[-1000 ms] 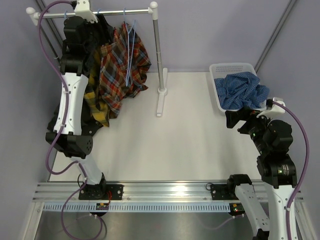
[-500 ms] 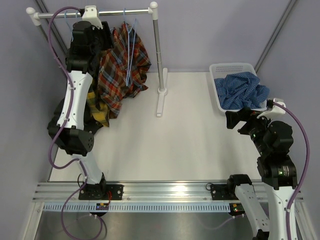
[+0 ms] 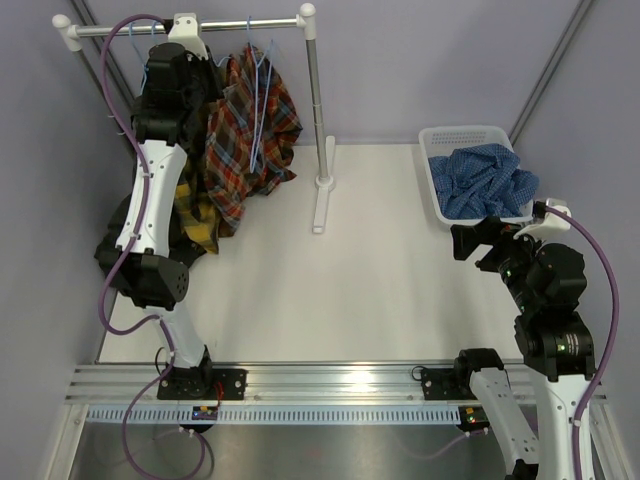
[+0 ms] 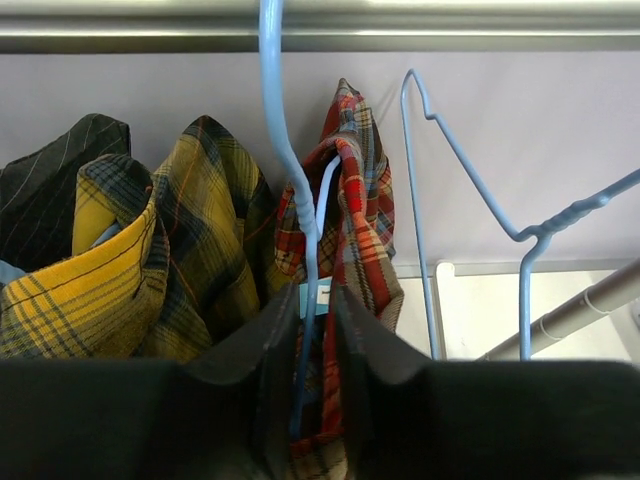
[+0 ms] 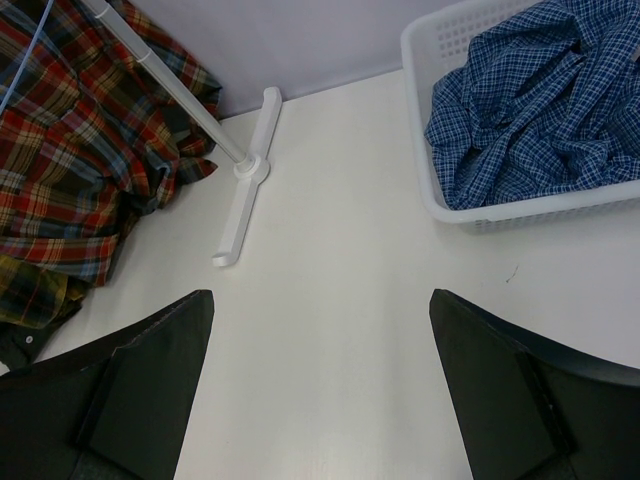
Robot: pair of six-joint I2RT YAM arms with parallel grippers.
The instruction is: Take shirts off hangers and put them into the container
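High at the rail (image 3: 250, 24), my left gripper (image 3: 205, 78) has its jaws pressed close on the neck of a light-blue hanger (image 4: 285, 150) and the collar of the red-orange-navy plaid shirt (image 4: 355, 200) hung on it. That shirt (image 3: 245, 130) drapes below the rail. The yellow-black plaid shirt (image 4: 190, 250) and the black shirt (image 4: 50, 170) hang just left of it. A bare hanger (image 4: 440, 150) hangs to the right. The blue check shirt (image 3: 485, 180) lies bunched in the white container (image 3: 440, 140). My right gripper (image 3: 470, 240) stands open over the table beside the container (image 5: 420, 60).
The rail's white upright and foot (image 3: 320, 205) stand between the hanging shirts and the container, and the foot (image 5: 245, 190) shows in the right wrist view. Grey walls close in behind and to the left. Shirt tails reach down to the table at far left.
My left arm lowered a little at the red plaid shirt's hanger, and its jaws narrowed onto the hanger neck. The right arm kept still.
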